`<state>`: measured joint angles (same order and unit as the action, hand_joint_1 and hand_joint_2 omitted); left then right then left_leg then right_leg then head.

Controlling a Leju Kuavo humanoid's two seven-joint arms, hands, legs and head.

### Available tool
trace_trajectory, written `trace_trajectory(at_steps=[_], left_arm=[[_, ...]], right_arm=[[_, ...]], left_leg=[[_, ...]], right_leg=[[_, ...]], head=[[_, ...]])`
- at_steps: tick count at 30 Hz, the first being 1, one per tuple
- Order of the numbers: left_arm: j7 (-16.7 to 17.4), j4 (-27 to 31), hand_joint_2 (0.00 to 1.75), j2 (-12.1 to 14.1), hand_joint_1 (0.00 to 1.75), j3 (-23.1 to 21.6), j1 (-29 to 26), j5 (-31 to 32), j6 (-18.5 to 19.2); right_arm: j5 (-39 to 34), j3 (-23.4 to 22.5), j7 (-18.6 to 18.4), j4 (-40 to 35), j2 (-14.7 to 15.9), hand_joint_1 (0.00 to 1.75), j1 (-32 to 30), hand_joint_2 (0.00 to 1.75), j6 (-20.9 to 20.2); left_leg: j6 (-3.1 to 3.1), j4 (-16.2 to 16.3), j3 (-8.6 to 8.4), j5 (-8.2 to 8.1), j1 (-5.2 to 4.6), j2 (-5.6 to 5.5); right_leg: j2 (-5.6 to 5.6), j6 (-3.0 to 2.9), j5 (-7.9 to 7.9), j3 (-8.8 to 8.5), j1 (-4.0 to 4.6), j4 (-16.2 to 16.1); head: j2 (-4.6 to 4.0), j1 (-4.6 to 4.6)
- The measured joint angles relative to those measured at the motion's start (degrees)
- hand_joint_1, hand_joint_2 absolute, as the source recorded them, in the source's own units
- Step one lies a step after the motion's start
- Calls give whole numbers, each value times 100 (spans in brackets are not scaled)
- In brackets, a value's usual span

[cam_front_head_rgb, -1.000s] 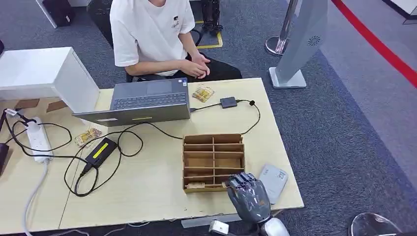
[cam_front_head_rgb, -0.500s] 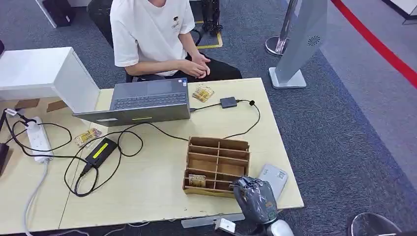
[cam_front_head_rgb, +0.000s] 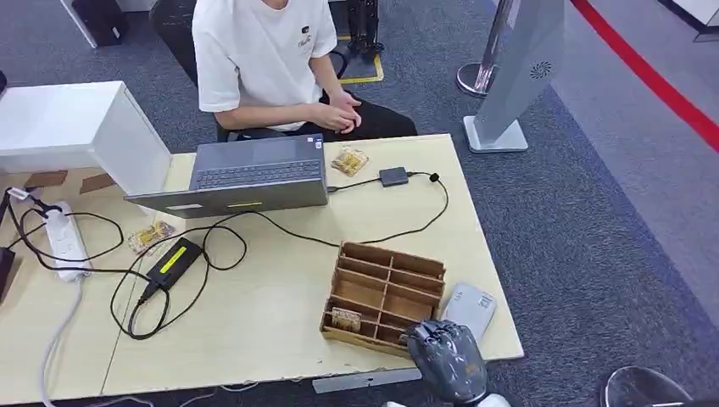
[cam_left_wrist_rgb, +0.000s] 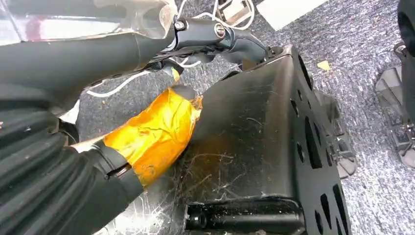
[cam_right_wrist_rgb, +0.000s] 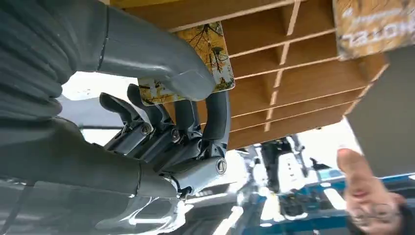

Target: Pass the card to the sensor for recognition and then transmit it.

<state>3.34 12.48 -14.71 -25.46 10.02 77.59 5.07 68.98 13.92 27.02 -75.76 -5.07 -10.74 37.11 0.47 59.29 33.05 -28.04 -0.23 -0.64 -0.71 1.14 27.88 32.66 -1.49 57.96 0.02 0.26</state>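
The bench [cam_front_head_rgb: 254, 339] stands on grey carpet and carries a laptop [cam_front_head_rgb: 254, 174], cables and a wooden tray [cam_front_head_rgb: 386, 292] set askew near its front right corner. The right robot hand [cam_front_head_rgb: 445, 356] sits at the tray's near edge, pinching a card [cam_right_wrist_rgb: 208, 54] between thumb and fingers. A grey sensor [cam_front_head_rgb: 470, 307] lies just beside the tray. The left robot hand is open. A person [cam_front_head_rgb: 263, 59] sits behind the bench.

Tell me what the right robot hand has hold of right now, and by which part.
The right robot hand pinches a yellow leaf-patterned card by one end, thumb on its face and fingers behind it, at the wooden organizer.
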Motion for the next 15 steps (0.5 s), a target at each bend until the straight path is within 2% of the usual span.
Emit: trace_trajectory(at_steps=[6,15], left_arm=[[-11,-2,175,13,0,37,-29,-4,-11],[-138,-2,175,39,0,37,-82,-7,-52]], right_arm=[[-35,-92,85,-140,0,168,-78,175,0],[-439,-61,-4,-397,85,168,-24,175,0]], left_leg=[[0,0,0,0,0,0],[0,-1,2,0,0,0]], right_leg=[[-2,0,0,-1,0,0],[-2,0,0,0,0,1]], head=[[-2,0],[0,2]])
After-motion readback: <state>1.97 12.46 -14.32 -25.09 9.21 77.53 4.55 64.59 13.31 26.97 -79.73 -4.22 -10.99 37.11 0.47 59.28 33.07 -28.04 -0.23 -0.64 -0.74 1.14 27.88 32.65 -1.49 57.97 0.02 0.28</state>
